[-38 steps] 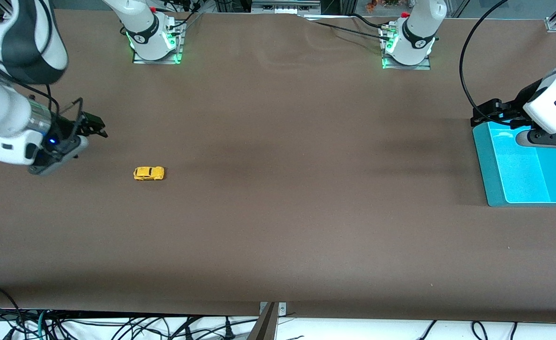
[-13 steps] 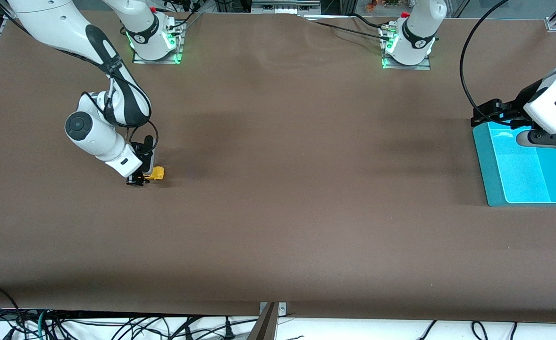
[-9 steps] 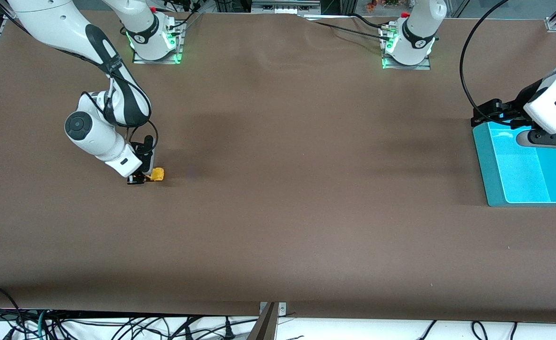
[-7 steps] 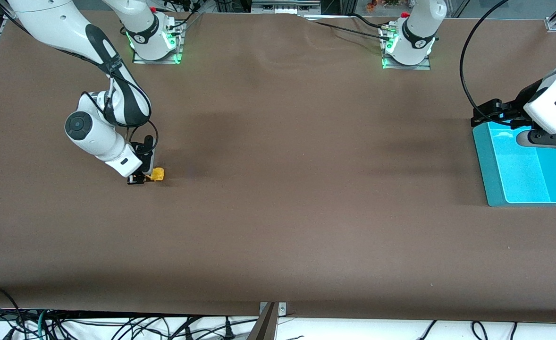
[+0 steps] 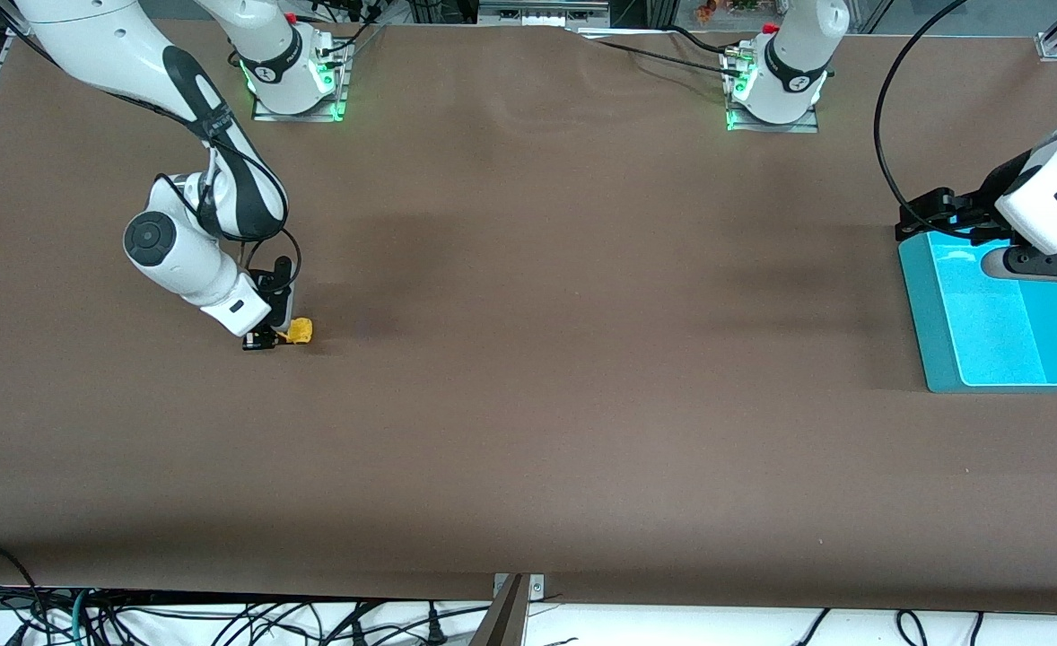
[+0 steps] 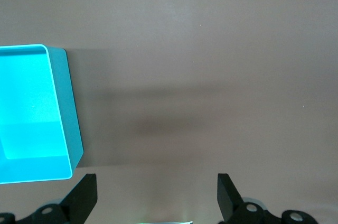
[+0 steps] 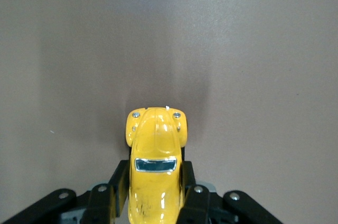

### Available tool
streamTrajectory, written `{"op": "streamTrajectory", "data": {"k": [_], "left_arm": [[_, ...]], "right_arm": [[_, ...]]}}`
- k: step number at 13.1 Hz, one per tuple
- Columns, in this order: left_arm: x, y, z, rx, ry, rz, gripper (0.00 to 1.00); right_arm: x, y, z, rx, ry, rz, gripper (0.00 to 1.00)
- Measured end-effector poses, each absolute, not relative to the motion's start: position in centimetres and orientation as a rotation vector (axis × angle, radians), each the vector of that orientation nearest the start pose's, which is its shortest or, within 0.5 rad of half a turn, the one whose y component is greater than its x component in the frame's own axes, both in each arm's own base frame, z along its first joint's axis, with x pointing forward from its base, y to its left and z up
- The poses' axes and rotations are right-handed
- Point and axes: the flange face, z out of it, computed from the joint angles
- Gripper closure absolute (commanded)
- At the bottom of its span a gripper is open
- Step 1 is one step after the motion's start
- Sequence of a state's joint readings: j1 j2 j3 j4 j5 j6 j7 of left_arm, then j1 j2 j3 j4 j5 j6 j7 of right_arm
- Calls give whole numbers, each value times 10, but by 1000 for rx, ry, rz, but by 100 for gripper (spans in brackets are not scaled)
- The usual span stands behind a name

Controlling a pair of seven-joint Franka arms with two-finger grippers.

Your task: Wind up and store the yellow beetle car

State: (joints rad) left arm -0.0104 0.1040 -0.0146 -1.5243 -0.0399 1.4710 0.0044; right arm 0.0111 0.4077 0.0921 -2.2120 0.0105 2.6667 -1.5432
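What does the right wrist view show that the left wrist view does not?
Only the right wrist view shows the small yellow beetle car, clamped between the right gripper fingers on the table. Only the left wrist view shows the turquoise plastic bin, with the left gripper open over the table beside it. Both show the plain brown table surface.

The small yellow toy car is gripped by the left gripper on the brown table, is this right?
No. The right gripper, not the left, grips the small yellow toy car on the brown table, as the right wrist view shows. The left gripper hangs open beside the turquoise tray.
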Motion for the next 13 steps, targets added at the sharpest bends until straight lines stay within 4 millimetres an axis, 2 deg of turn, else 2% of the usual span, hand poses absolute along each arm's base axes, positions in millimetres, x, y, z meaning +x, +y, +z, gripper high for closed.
{"op": "streamTrajectory", "data": {"k": [3, 5, 7, 11, 13], "left_arm": [[573, -19, 580, -3171, 48, 251, 0], [573, -19, 580, -3171, 48, 251, 0], [573, -19, 580, -3171, 48, 251, 0], [573, -19, 580, -3171, 48, 251, 0], [573, -19, 580, -3171, 48, 251, 0]], "right_arm": [[554, 45, 197, 2113, 2319, 98, 83], [555, 20, 196, 2074, 2353, 91, 83], [555, -17, 197, 2054, 2364, 89, 82], [546, -101, 197, 2053, 2353, 84, 81], [537, -139, 197, 2068, 2336, 82, 75]]}}
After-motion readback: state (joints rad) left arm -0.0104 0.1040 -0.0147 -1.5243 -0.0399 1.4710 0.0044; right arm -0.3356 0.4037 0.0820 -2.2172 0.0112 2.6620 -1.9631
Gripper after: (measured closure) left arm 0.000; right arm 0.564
